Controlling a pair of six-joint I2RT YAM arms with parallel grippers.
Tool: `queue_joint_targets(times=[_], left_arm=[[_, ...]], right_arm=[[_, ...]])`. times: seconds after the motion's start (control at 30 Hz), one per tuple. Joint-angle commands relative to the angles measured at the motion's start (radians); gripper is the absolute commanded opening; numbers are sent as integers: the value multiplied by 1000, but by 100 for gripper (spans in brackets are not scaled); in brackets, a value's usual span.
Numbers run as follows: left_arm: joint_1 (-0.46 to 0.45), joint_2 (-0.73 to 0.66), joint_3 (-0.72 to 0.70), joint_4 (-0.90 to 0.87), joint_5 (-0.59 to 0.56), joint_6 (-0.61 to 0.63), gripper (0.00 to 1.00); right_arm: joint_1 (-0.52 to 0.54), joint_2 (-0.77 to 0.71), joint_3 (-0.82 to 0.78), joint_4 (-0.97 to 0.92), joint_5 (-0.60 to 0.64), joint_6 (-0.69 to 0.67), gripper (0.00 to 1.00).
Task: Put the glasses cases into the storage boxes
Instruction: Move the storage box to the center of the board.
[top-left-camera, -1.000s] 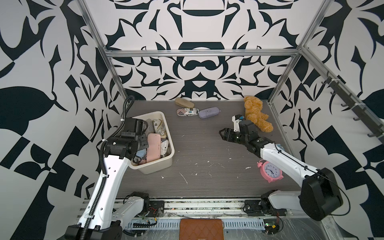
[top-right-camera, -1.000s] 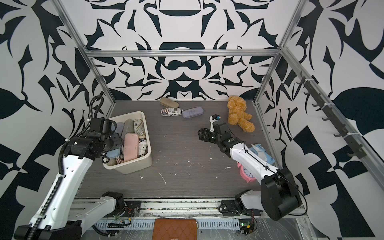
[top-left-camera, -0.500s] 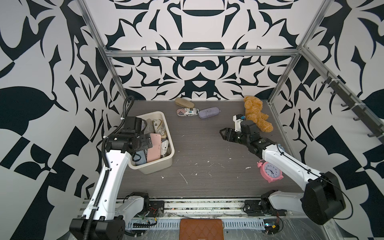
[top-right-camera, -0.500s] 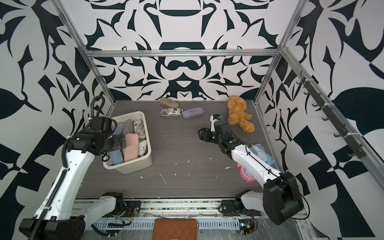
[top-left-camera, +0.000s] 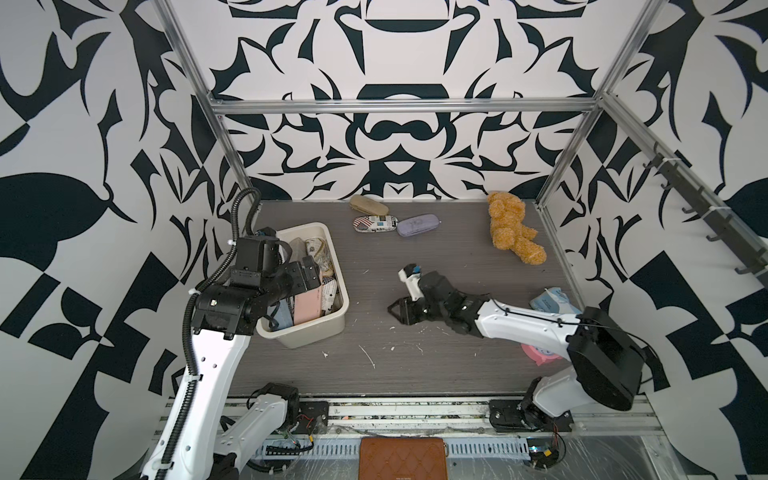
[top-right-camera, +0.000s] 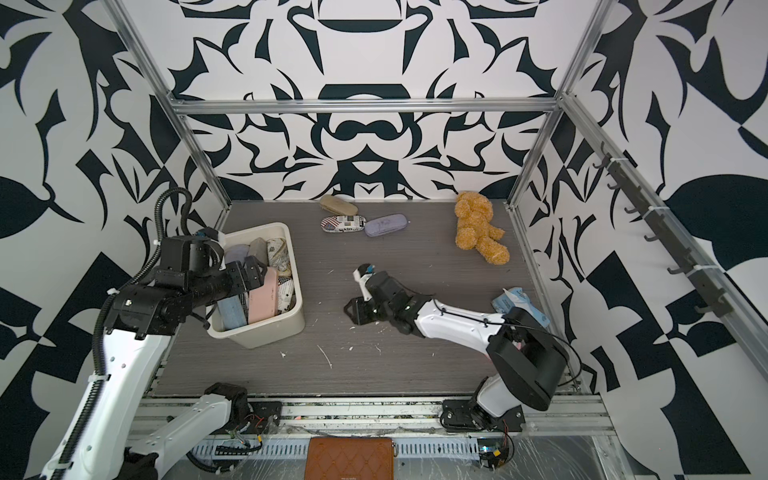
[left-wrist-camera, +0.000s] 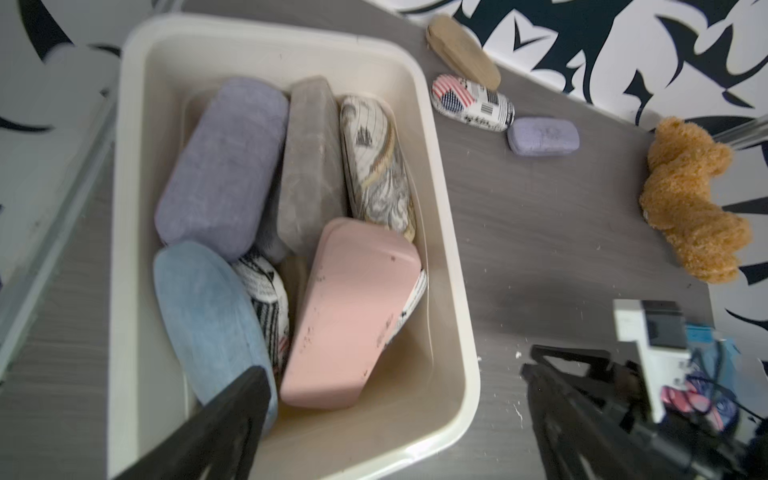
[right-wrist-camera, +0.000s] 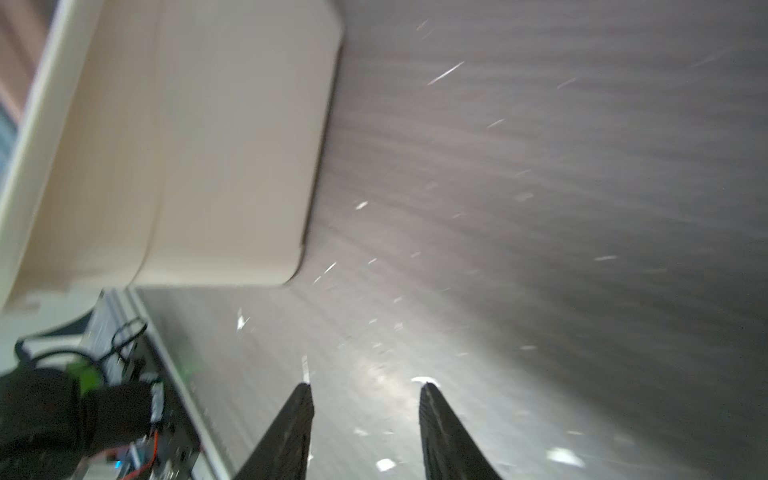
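Note:
The cream storage box (top-left-camera: 307, 336) (top-right-camera: 266, 332) (left-wrist-camera: 449, 232) stands at the left and holds several glasses cases, among them a pink one (top-left-camera: 307, 305) (left-wrist-camera: 353, 316), a blue one (left-wrist-camera: 208, 316), a lilac one (left-wrist-camera: 224, 166) and a grey one (left-wrist-camera: 309, 166). My left gripper (top-left-camera: 305, 276) (left-wrist-camera: 395, 365) hangs wide open over the box, holding nothing. At the back lie a tan case (top-left-camera: 368, 204), a flag-print case (top-left-camera: 375, 224) and a lilac case (top-left-camera: 417, 224). My right gripper (top-left-camera: 401, 309) (right-wrist-camera: 365, 388) is low over the table's middle, open and empty.
A tan teddy bear (top-left-camera: 513, 228) lies at the back right. A blue-white packet (top-left-camera: 552, 301) and a pink clock (top-left-camera: 536, 353) sit by the right arm. A brown quilted wallet (top-left-camera: 401, 457) lies in front of the table. White specks litter the table's front half.
My left gripper has opened wide over the box. The right arm has swung down, forward and toward the box, and its jaws have narrowed.

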Motion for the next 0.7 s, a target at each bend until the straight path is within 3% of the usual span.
queue_joint_targets(times=[0.0,0.17,0.27,0.4,0.67], left_arm=[[-2,-110,-80,17,10,-61,99],[-2,-115,-50,20,15,-66,99],[-2,-115,-33,32,22,-59,99],[-2,-108,-2,25,19,-25,99],[-1,-99,-1,39,33,-4,99]], right_arm=[[73,86,35,254,-41,94,46],[161,330,79,728,-60,240,49],[165,455,127,879,-14,317,49],[166,539,224,872,28,322,49],[165,680,498,704,-40,318,49]])
